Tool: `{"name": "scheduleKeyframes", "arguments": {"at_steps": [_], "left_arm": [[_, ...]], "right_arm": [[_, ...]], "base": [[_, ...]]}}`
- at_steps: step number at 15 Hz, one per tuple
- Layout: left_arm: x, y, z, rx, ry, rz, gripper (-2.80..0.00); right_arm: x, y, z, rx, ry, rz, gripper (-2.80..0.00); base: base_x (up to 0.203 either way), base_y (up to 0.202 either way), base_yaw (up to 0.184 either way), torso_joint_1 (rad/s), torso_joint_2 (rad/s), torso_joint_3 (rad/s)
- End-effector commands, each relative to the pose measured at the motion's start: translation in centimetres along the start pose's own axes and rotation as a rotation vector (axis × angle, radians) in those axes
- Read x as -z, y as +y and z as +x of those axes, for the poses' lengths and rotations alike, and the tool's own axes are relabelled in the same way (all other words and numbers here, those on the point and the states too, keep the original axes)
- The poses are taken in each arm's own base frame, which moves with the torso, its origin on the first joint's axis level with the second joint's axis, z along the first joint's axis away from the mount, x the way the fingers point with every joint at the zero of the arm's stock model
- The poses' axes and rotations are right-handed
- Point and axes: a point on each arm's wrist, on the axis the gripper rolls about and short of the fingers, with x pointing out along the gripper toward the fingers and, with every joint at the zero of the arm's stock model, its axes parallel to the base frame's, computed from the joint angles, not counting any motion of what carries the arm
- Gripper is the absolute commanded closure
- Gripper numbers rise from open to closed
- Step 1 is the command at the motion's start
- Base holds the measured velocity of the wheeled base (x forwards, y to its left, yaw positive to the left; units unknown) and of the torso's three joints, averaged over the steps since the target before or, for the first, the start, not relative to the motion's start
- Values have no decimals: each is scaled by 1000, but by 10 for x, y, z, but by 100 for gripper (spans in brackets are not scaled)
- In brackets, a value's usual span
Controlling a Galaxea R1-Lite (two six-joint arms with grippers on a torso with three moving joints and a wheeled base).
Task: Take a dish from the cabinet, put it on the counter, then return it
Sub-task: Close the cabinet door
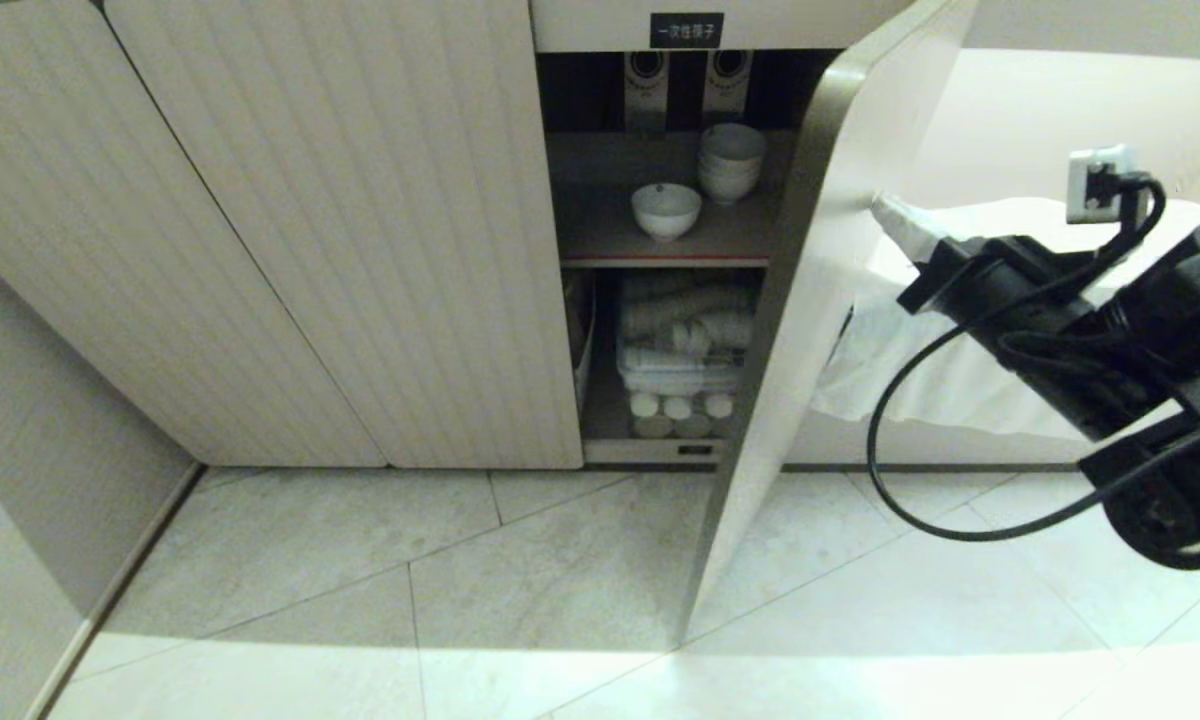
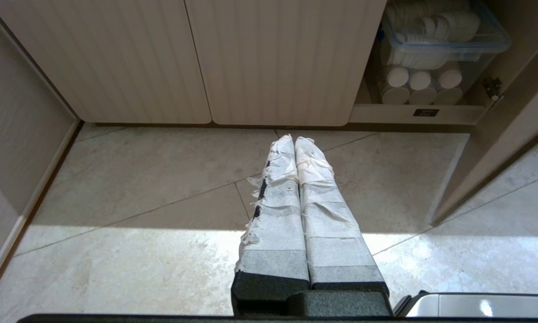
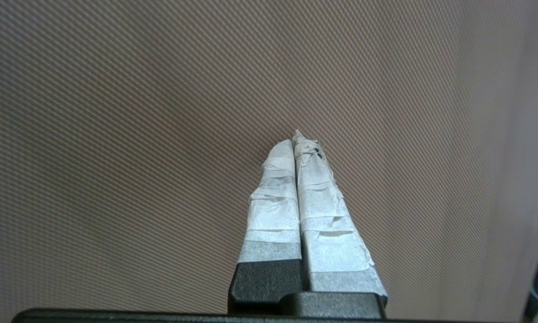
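Cabinet (image 1: pixel 360 230) door (image 1: pixel 810 330) on the right stands swung open. Dish (image 1: pixel 666 209) sits alone on the upper, red-edged shelf (image 1: pixel 600 240), upright, near the front edge. Stack of like bowls (image 1: pixel 731 162) is just behind and to its right, apart from it. Lower shelf holds a clear box (image 1: pixel 680 350) of white cups and lids.

Right gripper (image 1: pixel 885 208) is outside the open door, tip close against the door's outer ribbed face, taped fingers pressed together, holding nothing. Left gripper (image 2: pixel 294 142) hangs low over the floor tiles (image 2: pixel 161 197), fingers also together, empty.

Handling, my read: glazed ceramic, rigid, moderate weight, slick and chip-prone. Pinch the rim wall, one finger inside, one outside, on the side facing out of the cabinet. Taped fingers should help friction. Keep clear of the stack when reaching in; a nudge could topple it. Lift straight up off the shelf before pulling out, and mind the door edge.
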Motion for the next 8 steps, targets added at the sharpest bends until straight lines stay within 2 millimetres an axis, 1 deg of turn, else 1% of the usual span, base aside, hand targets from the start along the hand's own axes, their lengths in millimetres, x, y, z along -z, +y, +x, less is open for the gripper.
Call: {"name": "scheduleKeyframes", "arguments": {"at_steps": [1,4,8], "left_arm": [[0,0,0,0,-1,0,0],[0,0,0,0,-1,0,0],[0,0,0,0,-1,0,0]], "right_arm": [[11,-1,11,-12,3,7,0],[23,-3,23,-22,3,12,0],[43,-10,40,-20,2,14,0]], "base": [[0,0,0,0,0,0],[0,0,0,0,0,0],[0,0,0,0,0,0]]}}
